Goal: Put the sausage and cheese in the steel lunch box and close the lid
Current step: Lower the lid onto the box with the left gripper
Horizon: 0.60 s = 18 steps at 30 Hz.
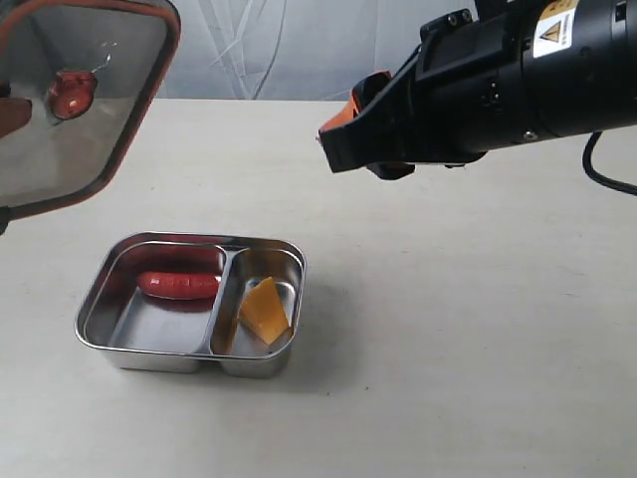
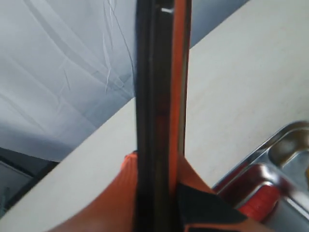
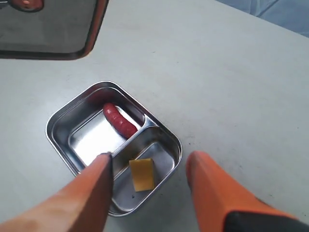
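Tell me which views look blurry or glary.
Left wrist view: the lid, edge-on and close, is blurred. Right wrist view: the right fingers are soft, the steel lunch box sharp, glare on its floor. Exterior view: mostly sharp, soft shadows.

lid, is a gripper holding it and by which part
The left gripper clamps the lid by its rim; the right gripper is open and empty.

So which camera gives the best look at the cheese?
The right wrist view: it looks down on the cheese, unobstructed. The exterior view shows it from a lower angle; the left wrist view misses it.
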Each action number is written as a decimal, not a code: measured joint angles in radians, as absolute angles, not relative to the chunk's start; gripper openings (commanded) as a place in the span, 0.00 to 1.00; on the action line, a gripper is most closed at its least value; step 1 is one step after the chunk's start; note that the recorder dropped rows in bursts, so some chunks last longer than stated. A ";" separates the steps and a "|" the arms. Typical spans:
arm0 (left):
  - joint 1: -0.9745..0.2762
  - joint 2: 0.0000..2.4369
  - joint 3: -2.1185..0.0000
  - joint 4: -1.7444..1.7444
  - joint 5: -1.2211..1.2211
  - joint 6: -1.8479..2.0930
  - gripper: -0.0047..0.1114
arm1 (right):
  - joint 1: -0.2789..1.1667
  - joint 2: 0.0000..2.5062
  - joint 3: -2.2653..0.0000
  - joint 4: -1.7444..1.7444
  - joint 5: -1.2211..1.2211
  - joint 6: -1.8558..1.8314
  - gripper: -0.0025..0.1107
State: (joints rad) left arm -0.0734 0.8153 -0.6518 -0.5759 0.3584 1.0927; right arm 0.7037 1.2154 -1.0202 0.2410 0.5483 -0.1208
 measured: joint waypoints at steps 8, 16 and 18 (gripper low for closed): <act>-0.243 0.847 -0.673 -0.286 0.330 1.049 0.04 | 0.704 1.215 -1.020 0.226 0.568 -0.116 0.45; -0.349 0.852 -0.673 0.215 0.438 0.632 0.04 | 0.704 1.198 -1.020 0.193 0.612 -0.081 0.45; -0.389 0.858 -0.673 0.275 0.456 0.580 0.04 | 0.704 1.187 -1.020 0.193 0.612 -0.079 0.45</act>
